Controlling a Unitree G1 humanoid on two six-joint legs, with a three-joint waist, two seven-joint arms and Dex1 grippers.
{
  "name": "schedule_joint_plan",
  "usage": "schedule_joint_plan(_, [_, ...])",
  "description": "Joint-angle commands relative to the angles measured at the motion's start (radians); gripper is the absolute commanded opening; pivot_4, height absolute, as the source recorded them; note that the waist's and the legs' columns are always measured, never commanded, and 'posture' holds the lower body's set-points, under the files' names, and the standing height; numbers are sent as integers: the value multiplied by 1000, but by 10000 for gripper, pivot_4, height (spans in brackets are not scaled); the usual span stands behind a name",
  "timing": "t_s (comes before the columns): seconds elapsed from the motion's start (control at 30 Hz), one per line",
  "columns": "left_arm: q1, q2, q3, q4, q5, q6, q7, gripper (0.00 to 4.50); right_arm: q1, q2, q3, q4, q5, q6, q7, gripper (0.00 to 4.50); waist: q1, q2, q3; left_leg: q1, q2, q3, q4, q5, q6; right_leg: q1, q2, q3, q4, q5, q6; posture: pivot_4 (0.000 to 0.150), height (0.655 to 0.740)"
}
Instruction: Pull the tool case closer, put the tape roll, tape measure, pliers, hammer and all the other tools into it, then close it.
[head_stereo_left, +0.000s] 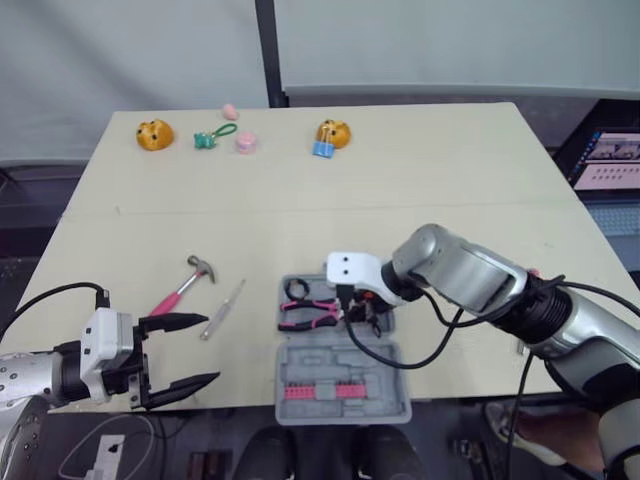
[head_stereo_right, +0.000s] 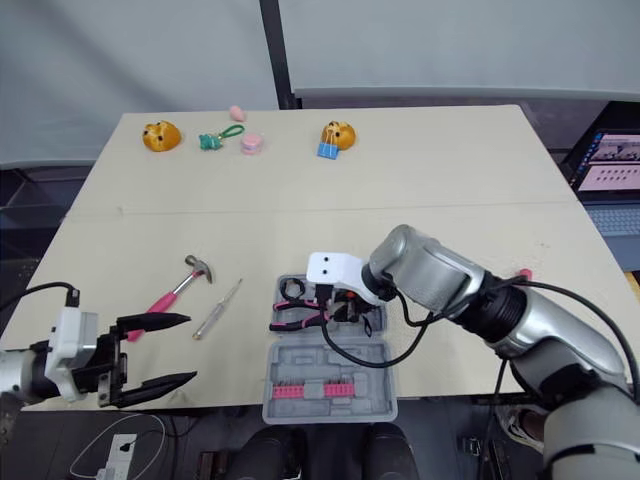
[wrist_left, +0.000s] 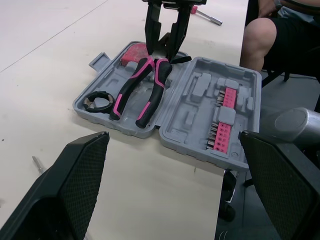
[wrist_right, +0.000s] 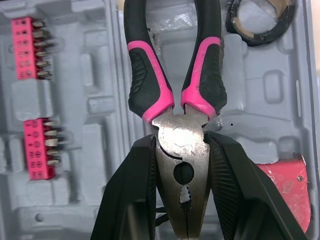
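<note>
Beige worktop (head_stereo_left: 400, 200) carries an open grey plastic tool case (head_stereo_left: 345, 360) at its near edge. Over the case's far half, the right claw (wrist_right: 180, 150) is clenched on the steel head of the pink-and-black-handled pliers (wrist_left: 152, 95). Their handles stretch away from it, ending beside a black tape roll (head_stereo_left: 296, 290) in that same half. The left claw (head_stereo_left: 195, 350) hangs released, well apart from the case. A pink-handled hammer (head_stereo_left: 180, 290) and a slim silver screwdriver (head_stereo_left: 222, 308) lie just beyond its fingertips.

One tool case (head_stereo_left: 345, 362), one pliers (wrist_right: 177, 132), one hammer (head_stereo_left: 185, 286), two screwdrivers (head_stereo_left: 222, 309) — two orange toys (head_stereo_left: 155, 133) (head_stereo_left: 333, 131).
</note>
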Motion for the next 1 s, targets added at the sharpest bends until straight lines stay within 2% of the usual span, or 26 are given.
schedule_joint_plan(0.03, [9,8,19,-39,-2,1,7,45000,2,5,-11,6,-42,-40,33,9647,-1,0,0,0,0,0,0,0,0,0,0,0,0,0,0,1500,6677])
schedule_joint_plan(1.0, [26,-1,13,-83,-7,22,43,45000,85,81,-55,89,-165,-111,75,9647,-1,0,0,0,0,0,0,0,-1,0,0,-1,0,0,0,1500,6677])
